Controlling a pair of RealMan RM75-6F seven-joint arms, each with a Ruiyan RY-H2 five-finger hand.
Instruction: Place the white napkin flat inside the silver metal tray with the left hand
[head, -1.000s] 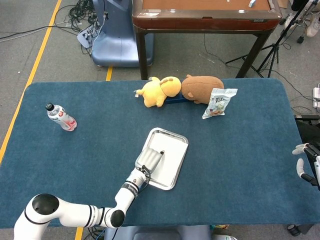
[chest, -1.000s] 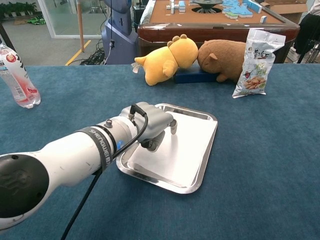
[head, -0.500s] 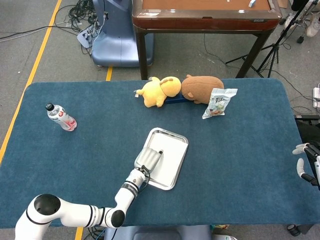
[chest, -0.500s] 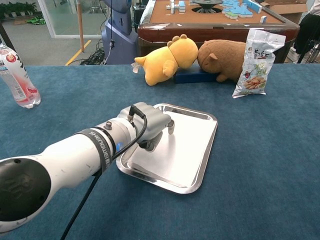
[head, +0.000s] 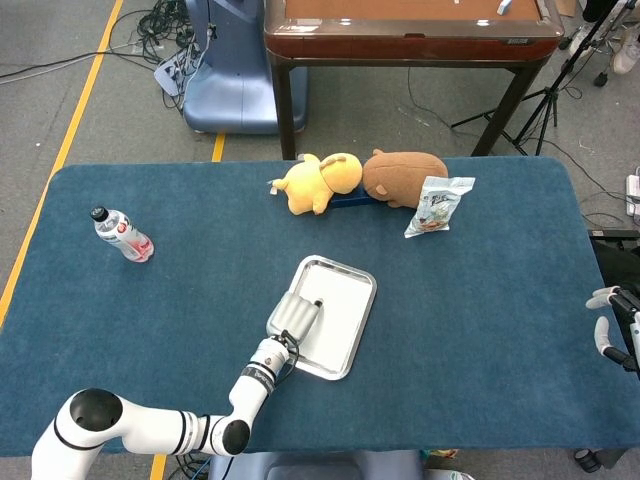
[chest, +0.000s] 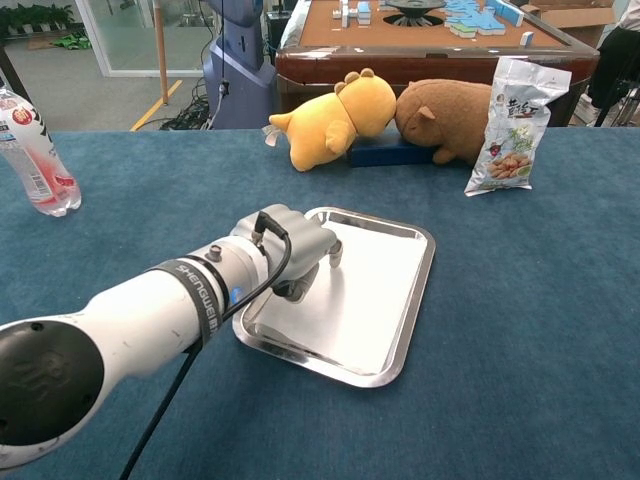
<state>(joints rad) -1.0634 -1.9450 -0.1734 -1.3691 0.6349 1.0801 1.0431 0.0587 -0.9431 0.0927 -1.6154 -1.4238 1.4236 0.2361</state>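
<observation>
Chest view shows the silver metal tray lying flat on the blue table, a white napkin spread across its floor and covering most of it. The left hand hangs over the tray's near-left part, fingers curled downward and held close together, one fingertip pointing at the napkin; whether it touches the sheet cannot be told, and nothing is seen pinched. The forearm carries light lettering on a black band, only partly readable, starting "SHENGWEI".

In the head view the tray sits near the middle of the table, the left hand over its left edge. The right hand shows at the far right edge of the frame, beside the table, with pale fingers apart and nothing in them.

Behind the tray a yellow plush toy and a brown plush toy lie head to head on a dark blue block. A snack bag stands just right of them, with printed characters too small to read and nuts pictured on the front. A water bottle with a red-and-white label stands at the far left, well apart from the tray; its print is unreadable.
</observation>
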